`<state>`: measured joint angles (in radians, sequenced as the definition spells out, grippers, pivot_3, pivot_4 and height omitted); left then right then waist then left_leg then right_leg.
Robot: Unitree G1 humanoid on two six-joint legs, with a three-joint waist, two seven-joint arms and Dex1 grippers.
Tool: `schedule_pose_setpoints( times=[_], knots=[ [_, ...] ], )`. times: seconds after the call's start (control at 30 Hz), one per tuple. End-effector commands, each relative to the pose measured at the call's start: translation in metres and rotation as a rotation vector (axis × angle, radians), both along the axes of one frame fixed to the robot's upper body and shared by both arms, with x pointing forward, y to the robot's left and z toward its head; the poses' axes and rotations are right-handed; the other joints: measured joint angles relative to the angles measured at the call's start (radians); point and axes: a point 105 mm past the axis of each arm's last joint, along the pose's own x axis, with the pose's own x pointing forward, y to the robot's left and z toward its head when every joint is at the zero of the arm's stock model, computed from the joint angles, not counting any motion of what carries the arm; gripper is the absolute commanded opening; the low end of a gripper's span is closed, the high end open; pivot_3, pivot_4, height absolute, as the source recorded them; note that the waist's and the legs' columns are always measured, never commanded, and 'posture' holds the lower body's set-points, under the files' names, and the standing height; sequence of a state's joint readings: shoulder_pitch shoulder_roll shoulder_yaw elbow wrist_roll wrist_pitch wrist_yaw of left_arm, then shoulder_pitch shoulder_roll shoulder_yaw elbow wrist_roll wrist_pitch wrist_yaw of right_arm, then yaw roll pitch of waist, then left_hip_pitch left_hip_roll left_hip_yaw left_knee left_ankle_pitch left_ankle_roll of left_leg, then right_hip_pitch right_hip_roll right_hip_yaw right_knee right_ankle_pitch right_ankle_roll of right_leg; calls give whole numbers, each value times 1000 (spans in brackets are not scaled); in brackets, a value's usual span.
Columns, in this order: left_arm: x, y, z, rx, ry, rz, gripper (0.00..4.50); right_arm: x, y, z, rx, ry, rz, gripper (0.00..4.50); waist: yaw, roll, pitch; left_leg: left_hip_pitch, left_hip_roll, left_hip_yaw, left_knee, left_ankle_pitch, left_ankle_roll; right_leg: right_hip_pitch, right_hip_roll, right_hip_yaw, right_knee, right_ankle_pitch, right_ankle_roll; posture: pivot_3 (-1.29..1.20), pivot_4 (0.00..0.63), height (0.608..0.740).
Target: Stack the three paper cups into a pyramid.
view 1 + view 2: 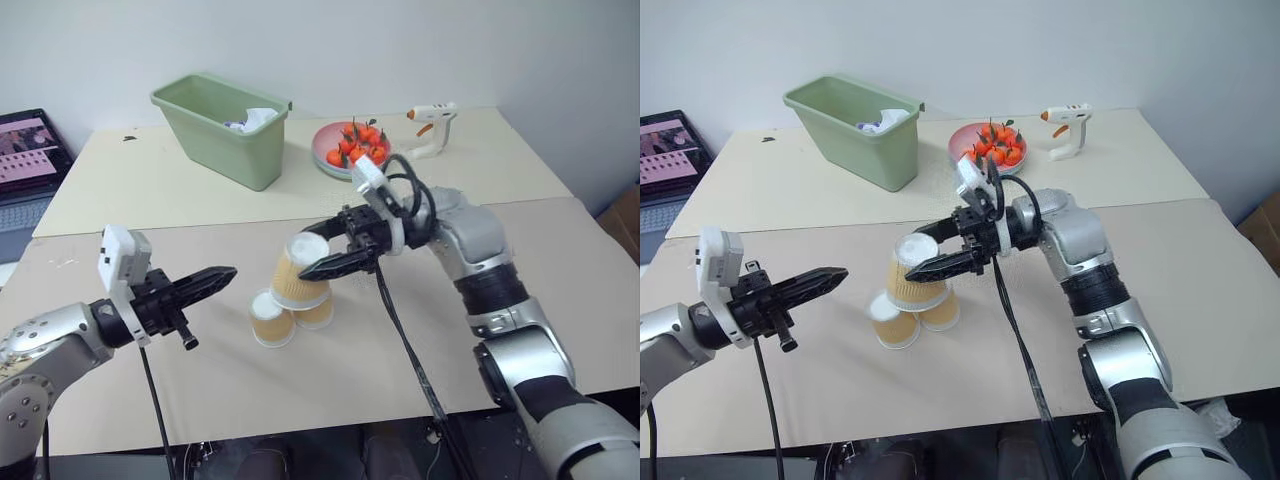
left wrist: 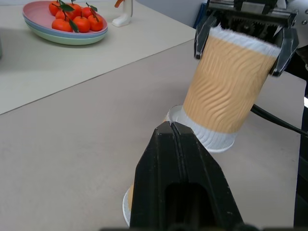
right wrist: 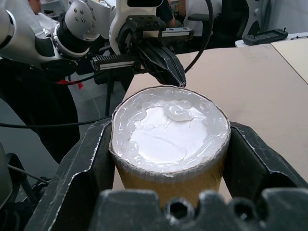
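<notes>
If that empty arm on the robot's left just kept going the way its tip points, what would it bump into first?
Most likely the tilted cup that the right end effector grips above the two lower cups. The shut left end effector points straight at it in its wrist view, though depth is hard to judge.

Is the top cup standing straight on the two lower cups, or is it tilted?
Tilted. The top cup, upside down in the right hand, leans with its mouth toward the left hand, over the two lower cups.

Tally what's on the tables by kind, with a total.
Paper cups: 3 (top cup, front lower cup, rear lower cup)
Green bin: 1
Plate of small orange fruit: 1
Glue gun: 1
Laptop: 1
Total: 7
</notes>
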<state>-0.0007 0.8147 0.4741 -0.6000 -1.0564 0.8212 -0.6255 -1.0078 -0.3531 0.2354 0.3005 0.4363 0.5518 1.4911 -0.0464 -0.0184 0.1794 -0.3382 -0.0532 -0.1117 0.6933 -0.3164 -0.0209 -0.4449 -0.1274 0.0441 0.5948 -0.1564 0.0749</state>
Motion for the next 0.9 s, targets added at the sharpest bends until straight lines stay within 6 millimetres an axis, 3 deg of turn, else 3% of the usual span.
schedule_pose_setpoints(
  times=[0.03,0.6,0.67,0.73,0.9],
  knots=[
    [-2,-1,11,8,-67,6,0,-4,9,18,26,-80,55,2851,-1,0,0,0,0,0,0,0,0,0,0,0,0,0,0,0,150,725],
    [-7,2,12,-8,-83,45,0,-3,31,13,26,-58,98,2851,-2,0,0,-1,0,0,0,0,-1,-3,0,0,1,1,-1,0,150,725],
    [-7,2,12,-9,-83,47,0,2,34,10,28,-50,74,3836,-4,0,0,0,1,0,0,0,-2,-4,0,-1,1,1,-1,0,150,725],
    [-7,1,12,-11,-84,47,0,5,34,7,25,-47,52,4324,-3,0,0,-1,1,1,0,0,-2,-4,0,-1,1,1,-2,0,150,725],
    [-5,1,14,-15,-87,46,0,7,28,3,3,-40,47,4463,-3,0,0,-7,0,1,0,0,-3,-10,0,-1,2,1,-2,0,150,725]
  ],
)
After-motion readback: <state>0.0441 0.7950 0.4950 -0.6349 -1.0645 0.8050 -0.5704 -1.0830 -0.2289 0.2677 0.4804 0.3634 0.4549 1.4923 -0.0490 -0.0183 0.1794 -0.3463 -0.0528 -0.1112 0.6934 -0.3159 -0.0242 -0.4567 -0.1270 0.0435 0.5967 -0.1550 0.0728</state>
